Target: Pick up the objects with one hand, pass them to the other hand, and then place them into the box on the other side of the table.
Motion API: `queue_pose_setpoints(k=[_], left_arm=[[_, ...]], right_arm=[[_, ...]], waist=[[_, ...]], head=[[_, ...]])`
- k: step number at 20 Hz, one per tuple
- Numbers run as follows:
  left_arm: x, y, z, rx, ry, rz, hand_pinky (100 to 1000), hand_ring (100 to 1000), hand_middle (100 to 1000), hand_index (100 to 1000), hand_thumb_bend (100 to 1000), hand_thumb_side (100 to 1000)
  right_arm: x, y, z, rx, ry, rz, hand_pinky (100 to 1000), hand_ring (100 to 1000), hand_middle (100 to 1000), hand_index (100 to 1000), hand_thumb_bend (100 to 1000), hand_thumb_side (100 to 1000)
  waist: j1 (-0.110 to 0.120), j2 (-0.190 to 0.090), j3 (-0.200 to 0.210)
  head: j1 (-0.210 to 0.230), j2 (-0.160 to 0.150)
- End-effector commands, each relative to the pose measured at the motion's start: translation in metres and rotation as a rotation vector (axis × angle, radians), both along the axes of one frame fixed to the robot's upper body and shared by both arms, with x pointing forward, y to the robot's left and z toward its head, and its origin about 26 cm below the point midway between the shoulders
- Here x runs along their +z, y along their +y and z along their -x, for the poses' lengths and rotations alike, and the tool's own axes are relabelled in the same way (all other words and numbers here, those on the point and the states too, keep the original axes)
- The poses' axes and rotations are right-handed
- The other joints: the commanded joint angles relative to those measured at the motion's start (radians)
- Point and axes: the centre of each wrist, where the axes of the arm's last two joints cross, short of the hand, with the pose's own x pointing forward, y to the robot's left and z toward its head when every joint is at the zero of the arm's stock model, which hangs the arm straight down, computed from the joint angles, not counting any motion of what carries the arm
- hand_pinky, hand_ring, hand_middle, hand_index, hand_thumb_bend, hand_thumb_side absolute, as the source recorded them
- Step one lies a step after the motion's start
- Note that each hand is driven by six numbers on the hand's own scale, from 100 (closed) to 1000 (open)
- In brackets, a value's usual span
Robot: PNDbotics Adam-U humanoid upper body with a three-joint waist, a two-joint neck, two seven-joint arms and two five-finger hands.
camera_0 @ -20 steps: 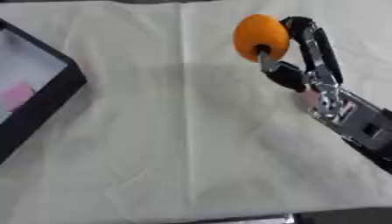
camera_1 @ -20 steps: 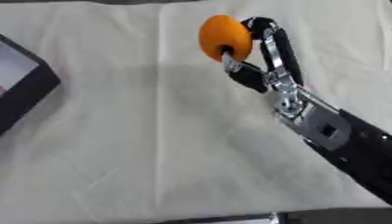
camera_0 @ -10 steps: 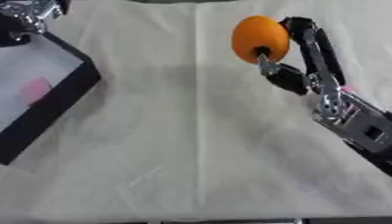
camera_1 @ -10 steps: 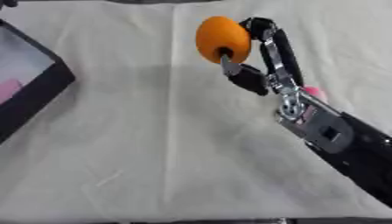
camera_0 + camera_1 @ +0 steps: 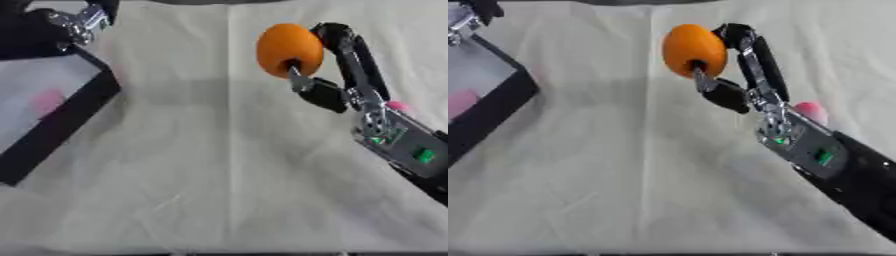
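Above cloth, orange ball (image 5: 289, 49) in fingers (image 5: 346, 60).

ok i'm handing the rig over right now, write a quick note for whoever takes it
Right hand: shut on the orange ball, held up above the cloth.
Left hand: in at the upper left by the box; fingers not readable.
Box: at the left edge, something pink inside. Another pink thing shows behind the right arm.
Done: ball picked up.
Left: pass the ball to the left hand, then place it in the box.
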Motion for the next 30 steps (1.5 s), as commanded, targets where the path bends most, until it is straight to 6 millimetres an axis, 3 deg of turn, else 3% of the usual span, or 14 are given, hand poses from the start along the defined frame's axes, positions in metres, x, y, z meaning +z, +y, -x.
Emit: queue_pose_setpoints(k=[1,18,24,30], left_arm=[[0.008,-0.008,0.002,-0.025,-0.017,-0.005,955,686,742,778,100,625],[-0.001,-0.046,-0.004,-0.122,-0.037,-0.111,956,706,757,800,145,621],[-0.006,-0.053,-0.010,-0.136,-0.076,-0.125,952,715,766,816,223,576],[-0.014,-0.059,-0.014,-0.140,-0.134,-0.137,951,727,777,840,369,566]], right_arm=[[0.010,0.003,-0.001,0.024,-0.027,0.016,674,701,499,596,100,100],[0.019,0.015,-0.007,0.117,-0.032,0.008,673,702,499,595,100,100],[0.018,0.020,-0.007,0.167,-0.047,0.029,676,702,499,595,100,100],[0.018,0.026,-0.008,0.199,-0.057,0.047,666,694,493,587,100,100]], waist=[[0.007,-0.009,0.003],[0.008,0.014,0.020],[0.004,0.016,0.021],[0.002,0.021,0.020]], head=[[0.001,-0.010],[-0.018,-0.019],[-0.016,-0.024],[-0.016,-0.031]])
